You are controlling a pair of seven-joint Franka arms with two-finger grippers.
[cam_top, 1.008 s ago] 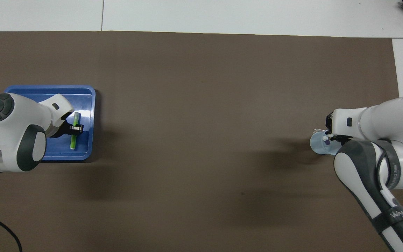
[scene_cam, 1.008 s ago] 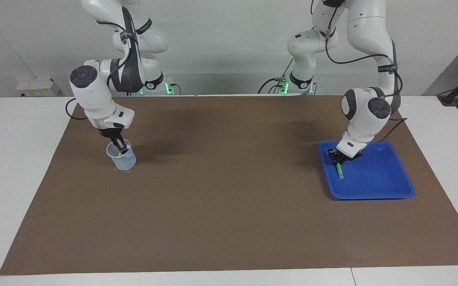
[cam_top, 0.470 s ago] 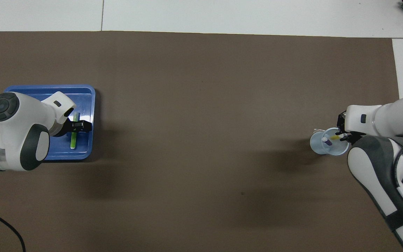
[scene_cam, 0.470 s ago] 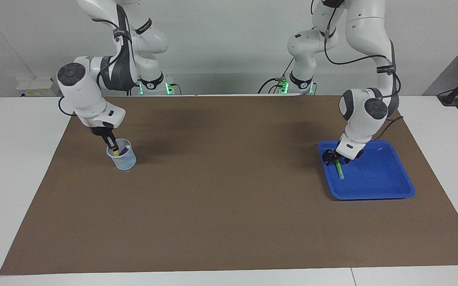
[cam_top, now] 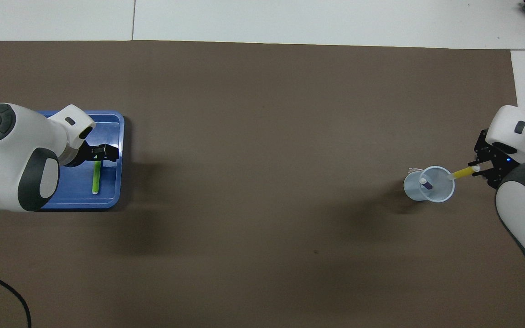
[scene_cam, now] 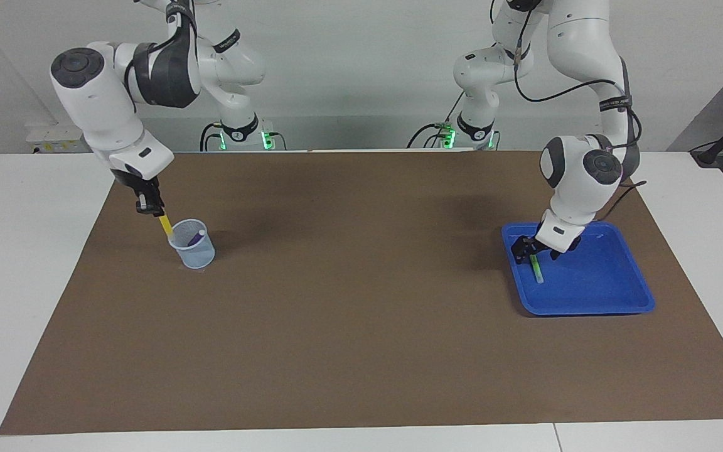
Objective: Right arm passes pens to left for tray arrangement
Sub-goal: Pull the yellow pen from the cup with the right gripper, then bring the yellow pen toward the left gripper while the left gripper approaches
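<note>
The right gripper (scene_cam: pixel 150 208), upper left, pinches the yellow pen (scene_cam: pixel 166 225) above the cup (scene_cam: pixel 192 246). The left gripper (scene_cam: pixel 528 249), spread wide, hangs over the green pen (scene_cam: pixel 536 270) in the tray (scene_cam: pixel 594 295).

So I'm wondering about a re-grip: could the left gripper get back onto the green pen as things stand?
Probably yes. The left gripper is open just above the green pen, which lies alone and uncovered in the blue tray.
</note>
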